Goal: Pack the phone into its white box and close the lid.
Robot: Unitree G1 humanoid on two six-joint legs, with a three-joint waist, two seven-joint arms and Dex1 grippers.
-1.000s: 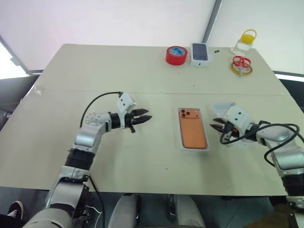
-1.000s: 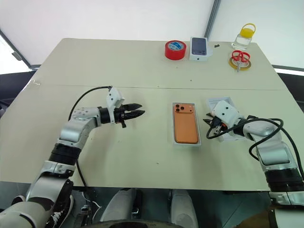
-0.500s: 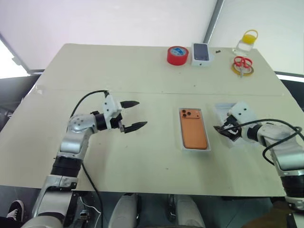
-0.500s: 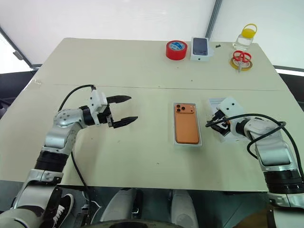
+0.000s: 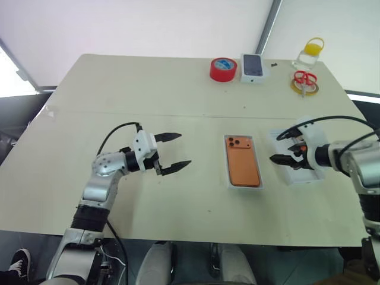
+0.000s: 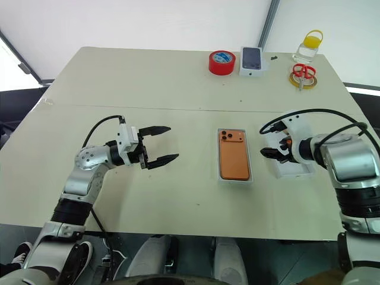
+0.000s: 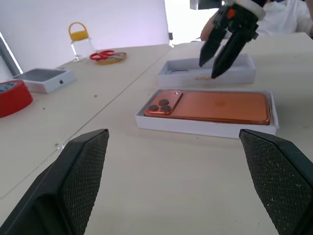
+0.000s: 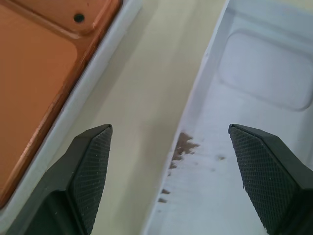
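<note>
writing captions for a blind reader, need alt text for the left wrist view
An orange phone lies camera side up in a shallow white box on a beige table. Beyond it, the open right gripper points down over the lid, which lies open side up.

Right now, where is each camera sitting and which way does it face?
Head eyes: look down over the table; both arms show.
Left wrist: faces across at the phone in the white box, between its own open fingers; right gripper beyond.
Right wrist: points down over the lid, own fingers apart.
All share the phone.
</note>
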